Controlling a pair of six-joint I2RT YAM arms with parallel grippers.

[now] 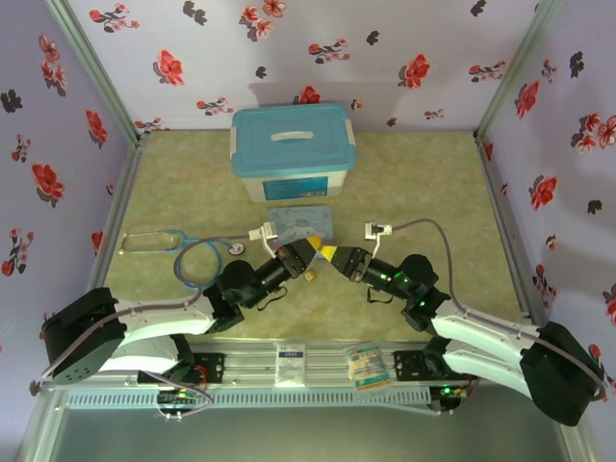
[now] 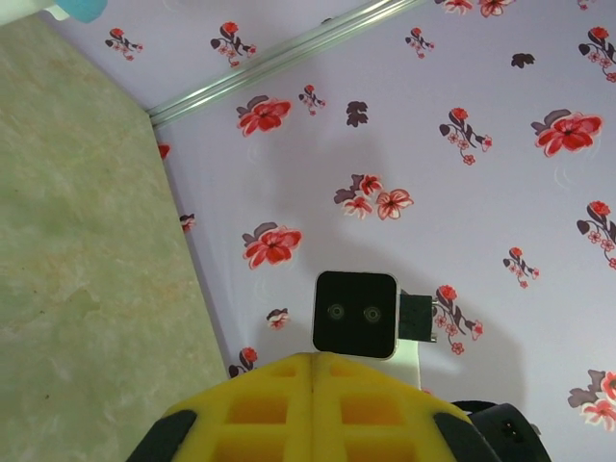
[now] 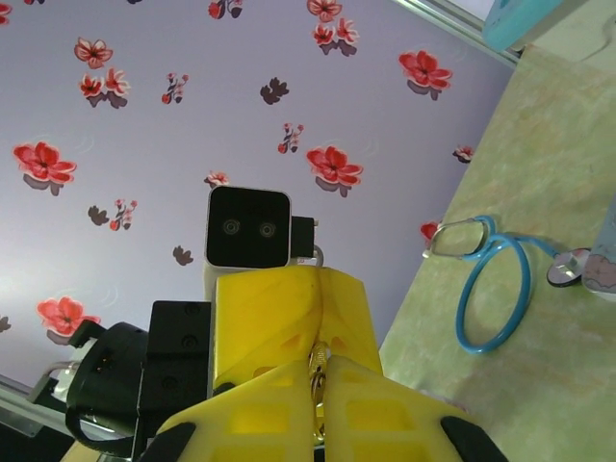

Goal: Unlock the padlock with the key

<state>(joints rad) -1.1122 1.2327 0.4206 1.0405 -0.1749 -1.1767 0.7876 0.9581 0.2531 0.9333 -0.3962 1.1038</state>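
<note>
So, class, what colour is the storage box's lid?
The lid is light blue, clearest in the top external view.

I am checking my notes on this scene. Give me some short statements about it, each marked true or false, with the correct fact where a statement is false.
1. The blue-lidded box stands at the far side of the table with its lid on. True.
2. The stethoscope lies on the right arm's side. False: it lies on the left arm's side.
3. The left gripper and the right gripper meet tip to tip near the table's middle. True.
4. In the left wrist view, the left gripper's fingers are spread wide apart. False: they are pressed together.
5. The stethoscope's tube is red. False: it is blue.
</note>
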